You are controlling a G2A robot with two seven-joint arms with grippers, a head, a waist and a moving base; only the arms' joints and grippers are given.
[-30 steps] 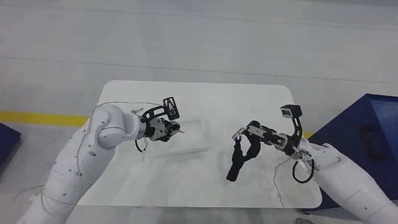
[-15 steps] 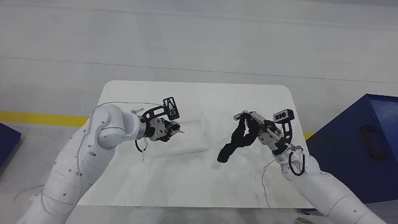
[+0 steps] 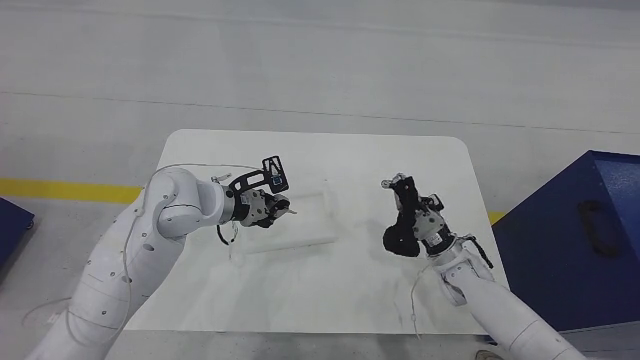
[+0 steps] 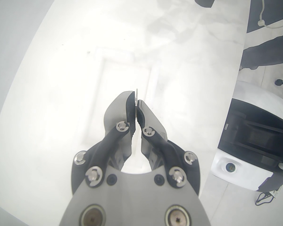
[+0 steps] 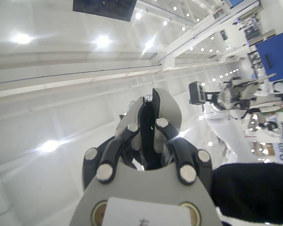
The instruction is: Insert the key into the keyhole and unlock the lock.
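Note:
My left gripper (image 3: 281,207) hovers over the left middle of the white table (image 3: 300,290), shut on a thin metal key (image 4: 136,94) whose tip pokes out past the fingertips (image 4: 130,99). The key (image 3: 291,211) points to the right in the top view. Over the table's right side, my right gripper (image 3: 404,192) is turned upward and is shut on a black lock (image 3: 403,236). The lock's black body (image 5: 147,121) fills the gap between the right gripper's (image 5: 149,99) fingers, with a bit of metal showing at its tip. No keyhole is visible.
A low, pale rectangular tray (image 3: 300,228) lies on the table under the left gripper. A dark blue bin (image 3: 580,240) stands off the table's right edge. The left arm's gripper (image 5: 238,92) is seen farther off in the right wrist view.
The right arm swung away from the table's right edge and turned its gripper upward; the black lock, hanging stretched out before, now sits bunched by the wrist. The left arm kept still.

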